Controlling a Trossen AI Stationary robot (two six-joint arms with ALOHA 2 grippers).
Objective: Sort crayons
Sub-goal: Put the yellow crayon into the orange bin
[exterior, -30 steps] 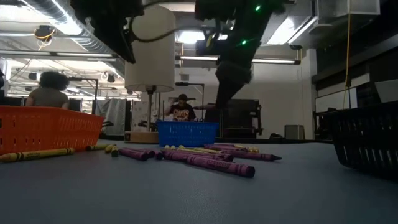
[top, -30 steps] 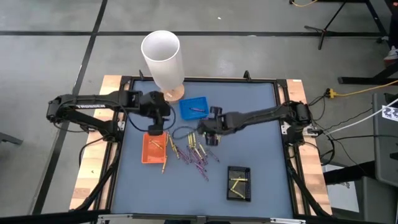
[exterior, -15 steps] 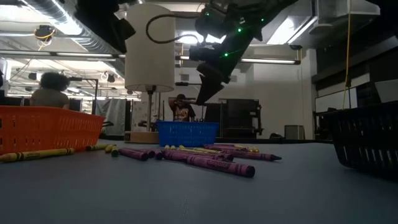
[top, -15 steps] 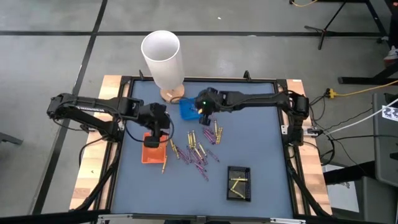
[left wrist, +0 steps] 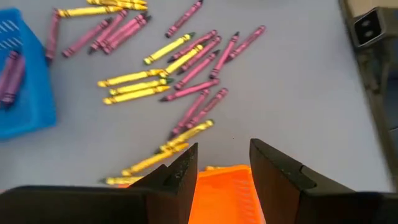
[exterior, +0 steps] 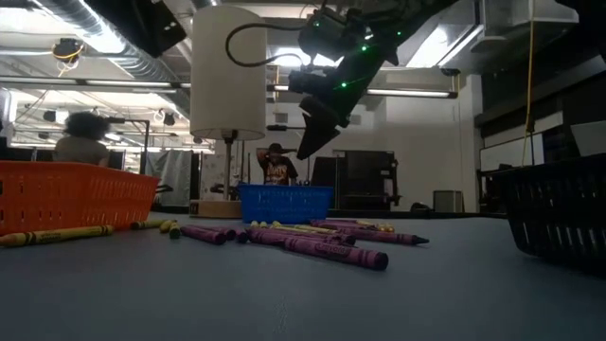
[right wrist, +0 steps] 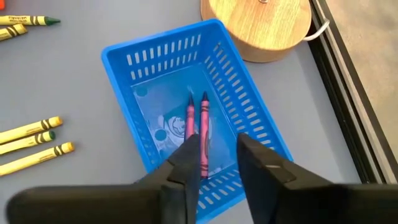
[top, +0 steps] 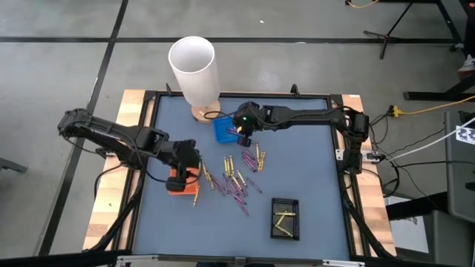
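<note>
Several yellow, orange-gold and purple-pink crayons (top: 237, 178) lie loose on the grey mat in the middle of the table. My right gripper (right wrist: 219, 155) hangs open above the blue tray (right wrist: 161, 53), in which two purple-pink crayons (right wrist: 189, 121) lie flat side by side. My left gripper (left wrist: 224, 165) is open and empty above the orange tray (left wrist: 224, 196), whose right edge faces the loose crayons (left wrist: 180, 81). A black tray (top: 285, 219) near the front holds a few yellow crayons.
A tall white cylinder (top: 194, 67) on a round wooden base (right wrist: 258, 25) stands just beyond the blue tray at the far edge. The table's raised black frame (right wrist: 348, 93) runs close by. A person (exterior: 276, 169) shows in the room behind.
My right gripper has gone from above the loose crayons toward the table's far edge and now hangs over the blue tray. My left gripper has swung toward the near edge, from beyond the orange tray to above it. The loose crayons have kept their places.
</note>
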